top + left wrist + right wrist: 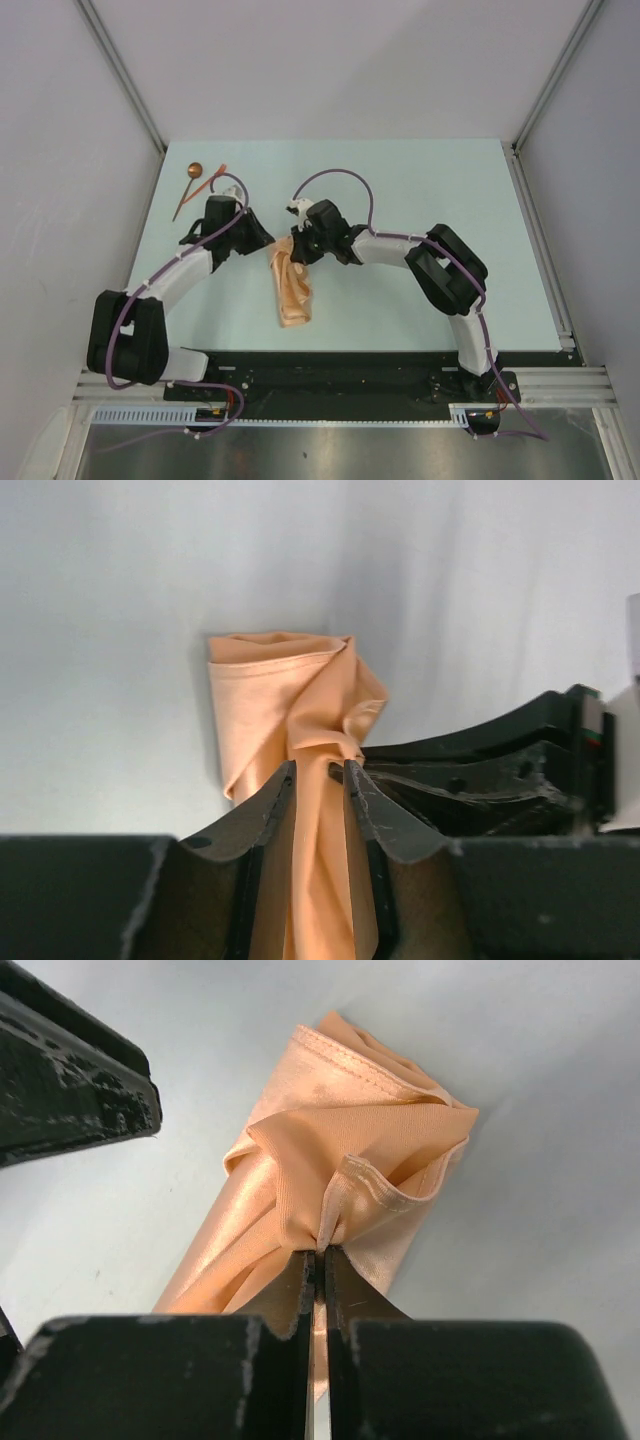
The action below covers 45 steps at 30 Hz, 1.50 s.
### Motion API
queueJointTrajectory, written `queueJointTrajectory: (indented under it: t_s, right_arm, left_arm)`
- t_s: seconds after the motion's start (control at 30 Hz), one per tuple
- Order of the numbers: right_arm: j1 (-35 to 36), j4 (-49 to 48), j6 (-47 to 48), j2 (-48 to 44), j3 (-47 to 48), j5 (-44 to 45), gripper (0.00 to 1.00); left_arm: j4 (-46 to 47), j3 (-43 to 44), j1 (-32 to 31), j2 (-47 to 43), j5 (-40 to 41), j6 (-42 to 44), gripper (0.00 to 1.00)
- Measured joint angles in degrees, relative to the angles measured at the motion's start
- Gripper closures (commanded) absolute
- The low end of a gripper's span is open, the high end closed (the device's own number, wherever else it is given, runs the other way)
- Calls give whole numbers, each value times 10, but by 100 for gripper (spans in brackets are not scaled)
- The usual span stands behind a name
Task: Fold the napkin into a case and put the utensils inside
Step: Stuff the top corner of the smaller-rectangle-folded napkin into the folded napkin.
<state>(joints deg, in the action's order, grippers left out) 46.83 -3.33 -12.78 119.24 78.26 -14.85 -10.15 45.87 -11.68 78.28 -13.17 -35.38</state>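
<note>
STEP (judged): folding napkin [293, 290] into case | right gripper [322, 1252]: clamped on napkin's top fold | left gripper [318, 770]: jaws partly apart, astride napkin | utensils [198, 182]: well beyond napkin, far-left | ADVICE: draw fold slowly, flatten bunching.

Overall light: bright, even and diffuse in all three views, with no lamp in sight.
Shadows: soft and pale; a faint grey one lay on the table [560, 1110] beside the napkin [350, 1160], and weak ones sat under the arms in the top view.
Glare: a satin sheen ran along the napkin's folds in the right wrist view; the metal sheet [330, 455] at the near edge shone dully.
Focus: the cloth folds were crisp; the right gripper [318, 1258], close to the lens, was slightly soft.
Distortion: the frame rails splayed outward toward the top view's corners.
</note>
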Motion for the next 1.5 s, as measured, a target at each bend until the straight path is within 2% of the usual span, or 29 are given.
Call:
queueJointTrajectory:
  t_s: [0.07, 0.17, 0.33, 0.63, 0.77, 0.93, 0.97, 1.33, 1.5]
  right_arm:
    - [-2, 3, -1, 0, 0, -5, 100]
    - [-5, 5, -4, 0, 0, -12, 100]
    - [-12, 6, -12, 0, 0, -24, 100]
    - [-20, 4, -33, 0, 0, -50, 100]
    - [-21, 3, -37, 0, 0, -55, 100]
    - [-21, 2, -37, 0, 0, -59, 100]
    - [-21, 2, -37, 0, 0, -60, 100]
    - [-18, 28, -35, 0, 20, -81, 100]
    - [-16, 34, -58, 15, 56, -93, 100]
  left_arm:
    - [-2, -4, -14, 0, 32, 10, 67]
    - [5, -16, -54, 2, 88, 28, 53]
    - [24, -18, -112, 33, 164, 50, 53]
    - [32, -7, -142, 111, 259, 74, 62]
    - [35, -3, -148, 119, 282, 76, 80]
    - [36, 11, -148, 129, 297, 85, 95]
    - [36, 16, -148, 131, 298, 85, 100]
    - [35, 25, -148, 121, 285, 70, 100]
    - [59, -10, -148, 84, 255, 38, 100]
